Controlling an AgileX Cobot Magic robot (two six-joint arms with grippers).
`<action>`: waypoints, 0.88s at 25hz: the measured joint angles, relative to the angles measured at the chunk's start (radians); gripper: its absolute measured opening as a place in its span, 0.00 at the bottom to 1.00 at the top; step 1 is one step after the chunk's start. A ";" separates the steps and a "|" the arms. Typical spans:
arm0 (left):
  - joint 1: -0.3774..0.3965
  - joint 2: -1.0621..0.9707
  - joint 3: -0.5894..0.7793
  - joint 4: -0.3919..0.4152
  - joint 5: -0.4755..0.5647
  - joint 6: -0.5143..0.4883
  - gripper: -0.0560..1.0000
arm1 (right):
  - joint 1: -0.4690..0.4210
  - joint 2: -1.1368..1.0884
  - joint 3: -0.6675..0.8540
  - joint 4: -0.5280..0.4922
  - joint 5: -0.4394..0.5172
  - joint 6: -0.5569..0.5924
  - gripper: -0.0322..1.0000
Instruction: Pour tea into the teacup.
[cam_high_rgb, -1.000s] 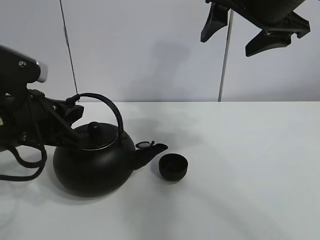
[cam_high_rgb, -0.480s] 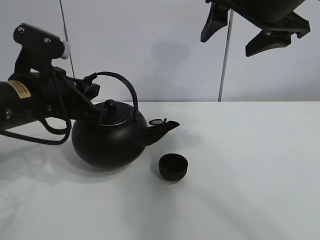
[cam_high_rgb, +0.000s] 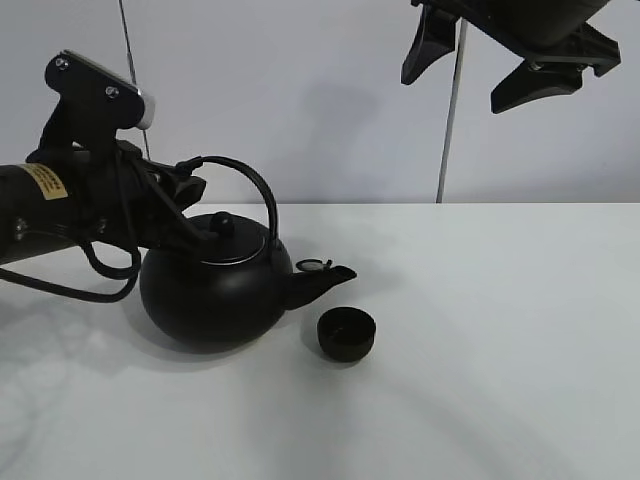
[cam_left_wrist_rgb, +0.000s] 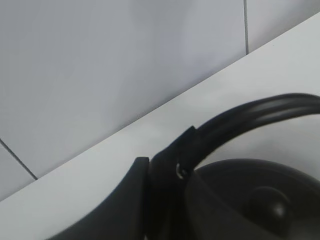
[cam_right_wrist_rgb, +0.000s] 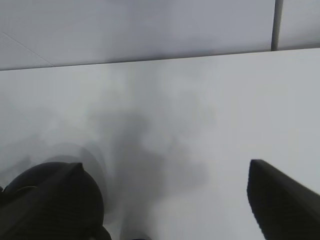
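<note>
Holding kettle (cam_high_rgb: 210, 300) beside teacup (cam_high_rgb: 346, 333)

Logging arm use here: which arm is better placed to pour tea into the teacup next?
Left. The left gripper holds the kettle by its handle, spout aimed toward the teacup. The right gripper hangs open, high up, empty.

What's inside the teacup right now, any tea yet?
The teacup shows only a dark interior, and no stream falls from the kettle. Liquid at its bottom cannot be told.
</note>
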 joint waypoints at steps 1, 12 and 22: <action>0.000 0.000 0.000 0.004 0.000 0.004 0.15 | 0.000 0.000 0.000 0.000 0.000 0.000 0.62; 0.000 0.000 0.000 0.030 0.000 0.058 0.15 | 0.000 0.000 0.000 0.000 0.000 0.000 0.62; 0.019 0.000 0.000 0.075 0.000 0.102 0.15 | 0.000 0.000 0.000 0.000 0.000 0.000 0.62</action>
